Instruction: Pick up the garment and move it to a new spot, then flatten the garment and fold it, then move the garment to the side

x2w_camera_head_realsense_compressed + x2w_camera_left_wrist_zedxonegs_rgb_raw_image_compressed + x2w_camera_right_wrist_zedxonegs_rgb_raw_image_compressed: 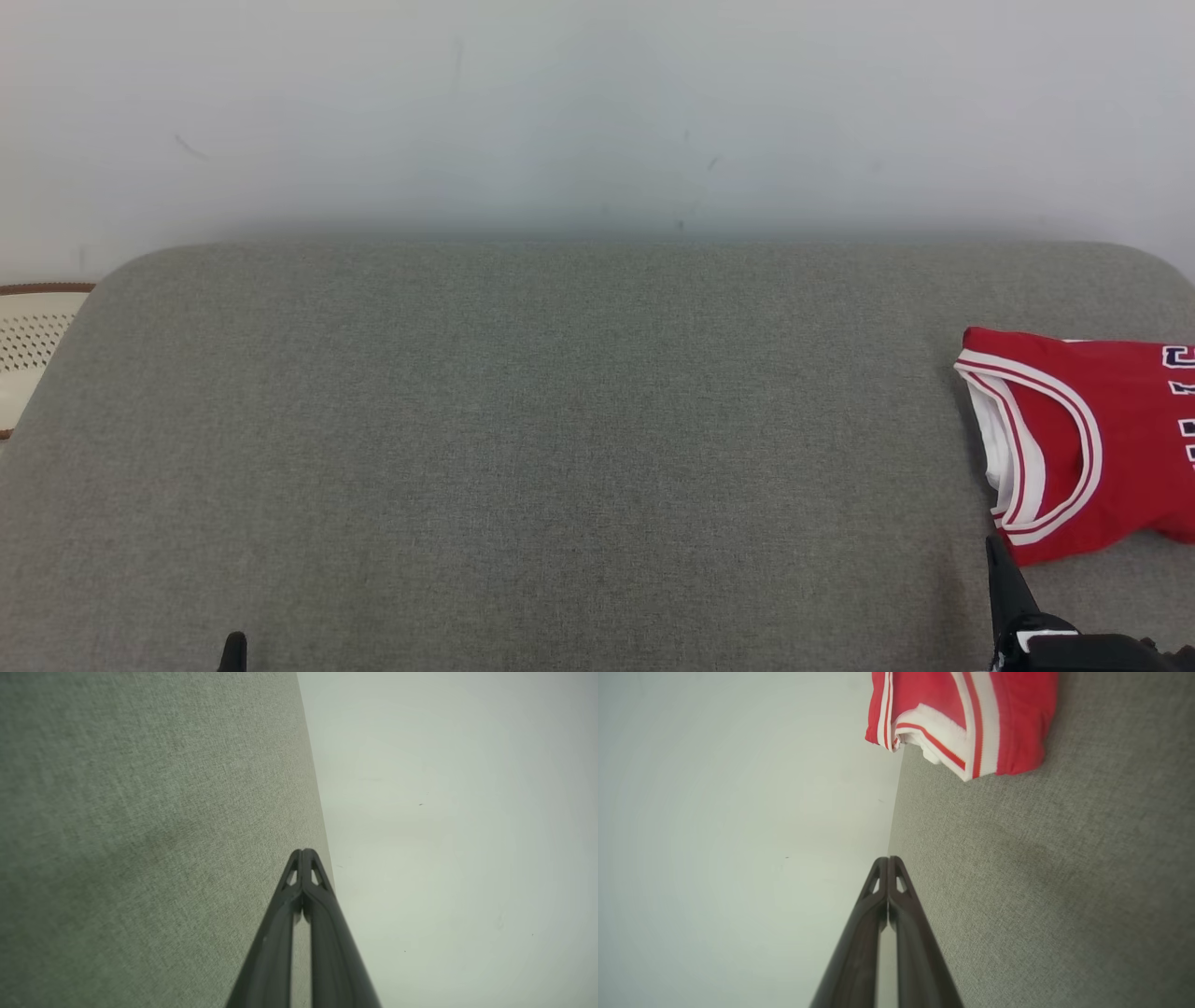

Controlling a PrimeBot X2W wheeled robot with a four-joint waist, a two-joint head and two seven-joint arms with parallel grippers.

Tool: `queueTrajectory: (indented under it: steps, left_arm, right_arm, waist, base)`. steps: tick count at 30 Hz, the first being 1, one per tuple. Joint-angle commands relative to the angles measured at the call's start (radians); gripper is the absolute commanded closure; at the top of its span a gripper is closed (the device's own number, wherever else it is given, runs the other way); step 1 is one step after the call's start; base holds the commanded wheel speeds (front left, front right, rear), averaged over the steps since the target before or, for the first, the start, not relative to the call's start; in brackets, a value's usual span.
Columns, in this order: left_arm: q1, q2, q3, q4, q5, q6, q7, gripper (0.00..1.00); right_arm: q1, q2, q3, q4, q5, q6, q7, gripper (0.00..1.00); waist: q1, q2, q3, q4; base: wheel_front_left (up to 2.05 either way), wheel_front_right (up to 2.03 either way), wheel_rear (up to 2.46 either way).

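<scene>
One red garment point(1120, 439), a sleeveless jersey with white and red trim and dark lettering, lies folded on the far right of the grey fabric-covered bench point(523, 448), partly cut off by the head view's right edge. Its neckline trim faces the bench's middle. The right claw point(997, 560) rises just beside the garment's near corner, apart from it, its dark fingers pressed together and holding nothing. The left claw point(233, 649) sits well apart at the lower left, its fingers also pressed together and holding nothing. Beyond the bench's left end stands a white perforated basket point(33, 345) with a brown rim, and a pale wall point(597, 112) lies behind.
</scene>
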Motion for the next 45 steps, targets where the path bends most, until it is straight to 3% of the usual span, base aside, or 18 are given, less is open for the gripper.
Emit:
queueTrajectory:
  steps: [1, 30, 45]
  left_arm:
    - [-0.014, 0.007, 0.006, -0.011, -0.032, -0.007, 0.009, 1.00]
    - [-0.011, 0.007, 0.015, -0.030, -0.259, -0.019, 0.067, 1.00]
    - [-0.011, 0.007, 0.015, -0.030, -0.257, -0.019, 0.066, 1.00]
  right_arm:
    - [0.008, 0.003, -0.008, -0.010, 0.029, 0.000, 0.008, 1.00]
    - [0.016, 0.016, -0.059, -0.043, 0.241, 0.000, 0.062, 1.00]
    - [0.016, 0.020, -0.065, -0.043, 0.236, 0.000, 0.068, 1.00]
  waist:
    - [0.0000, -0.0001, 0.001, 0.001]
    - [0.0000, -0.0001, 0.012, 0.013]
    - [0.0000, -0.0001, 0.012, 0.013]
  base:
    - [0.00, 0.00, 0.00]
    - [0.00, 0.00, 0.00]
    - [0.00, 0.00, 0.00]
